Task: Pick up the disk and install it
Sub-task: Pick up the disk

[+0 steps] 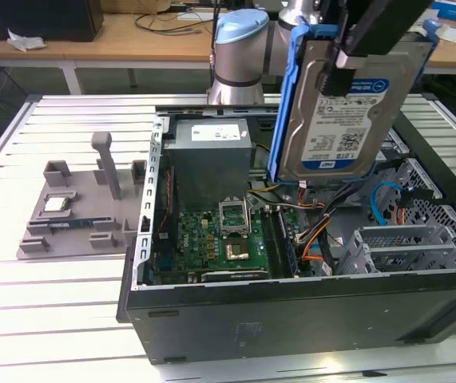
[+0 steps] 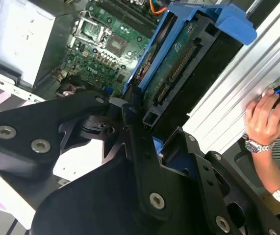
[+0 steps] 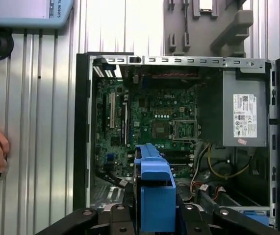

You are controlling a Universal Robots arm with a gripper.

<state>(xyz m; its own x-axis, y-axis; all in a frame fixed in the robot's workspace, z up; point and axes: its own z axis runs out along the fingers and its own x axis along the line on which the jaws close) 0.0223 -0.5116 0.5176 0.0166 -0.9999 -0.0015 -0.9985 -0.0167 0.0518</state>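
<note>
Disk [image 1: 339,128] hangs in your gripper [image 1: 347,60], whose fingers are closed on its upper edge, in the air above the open computer case [image 1: 291,319]. I think you should carry it slowly and well clear of the cables [image 1: 323,231] inside the case. The arm reaches over the case with the wrist turned downward, and the disk is almost upright, a little tilted.

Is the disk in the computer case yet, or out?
Out. The gripper holds the disk on edge in the air above the open case.
</note>
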